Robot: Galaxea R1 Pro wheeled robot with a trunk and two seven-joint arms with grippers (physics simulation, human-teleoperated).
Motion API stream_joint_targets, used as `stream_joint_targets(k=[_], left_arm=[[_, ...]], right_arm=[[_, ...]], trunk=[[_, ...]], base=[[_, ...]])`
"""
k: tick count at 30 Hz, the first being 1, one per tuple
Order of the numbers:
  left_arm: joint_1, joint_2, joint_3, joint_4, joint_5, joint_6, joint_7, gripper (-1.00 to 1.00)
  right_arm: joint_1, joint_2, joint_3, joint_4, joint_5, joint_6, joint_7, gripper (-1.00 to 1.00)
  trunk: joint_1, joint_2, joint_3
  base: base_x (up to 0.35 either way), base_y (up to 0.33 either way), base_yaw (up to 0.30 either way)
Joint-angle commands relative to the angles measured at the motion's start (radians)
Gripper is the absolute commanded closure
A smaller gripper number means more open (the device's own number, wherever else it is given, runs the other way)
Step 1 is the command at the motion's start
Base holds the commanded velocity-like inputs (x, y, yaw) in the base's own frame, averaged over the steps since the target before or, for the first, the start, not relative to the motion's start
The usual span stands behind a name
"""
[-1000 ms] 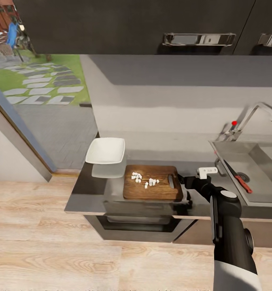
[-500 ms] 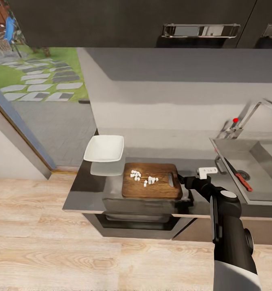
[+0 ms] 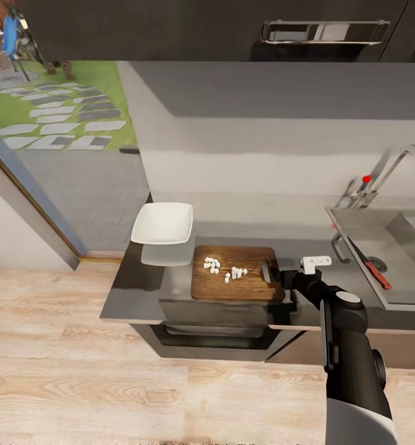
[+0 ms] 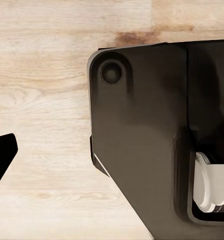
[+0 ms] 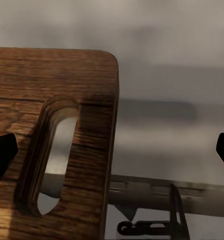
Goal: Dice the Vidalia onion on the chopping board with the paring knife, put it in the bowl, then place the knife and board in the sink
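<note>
Two things could bite you here, so heads up. Your right gripper (image 3: 275,276) sits at the slotted end of the chopping board (image 3: 235,282), and in the right wrist view its fingertips (image 5: 3,150) are spread wide, one over the board (image 5: 52,100) beside the handle slot (image 5: 54,160), the other well off past the board's edge, so it's released and holding nothing. The diced onion (image 3: 223,269) is on the board as a loose pile, not in the bowl (image 3: 162,223), which sits on the countertop (image 3: 136,296) just past the board's far corner. The paring knife (image 3: 371,264) already lies in the sink (image 3: 368,238). My guess is that if you clamp the slotted end and lift, the board tips and the dice slide off the wrong edge onto the counter or floor. A shallow grip on that rounded corner could also slip and drop the whole board. Pushing it instead risks knocking the bowl, since they're so close. As for your left gripper, I can't tell whether it's open or closed; one dark fingertip (image 4: 2,155) shows over the wood floor (image 4: 42,100).
</note>
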Motion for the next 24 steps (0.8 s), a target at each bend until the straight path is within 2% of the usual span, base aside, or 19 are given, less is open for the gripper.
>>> stream_joint_targets(k=[1, 24], left_arm=[[0.0, 0.002, -0.008, -0.002, 0.009, -0.002, 0.009, -1.0], [0.0, 0.002, -0.008, -0.001, 0.009, -0.002, 0.009, -1.0]], right_arm=[[-0.001, 0.001, -0.002, -0.001, 0.01, 0.002, 0.01, -1.0], [-0.001, 0.001, -0.002, -0.001, 0.01, 0.002, 0.01, -1.0]], trunk=[[0.001, -0.002, -0.003], [0.001, -0.002, -0.039]], base=[[0.0, 0.001, 0.0], [0.007, -0.025, 0.0]])
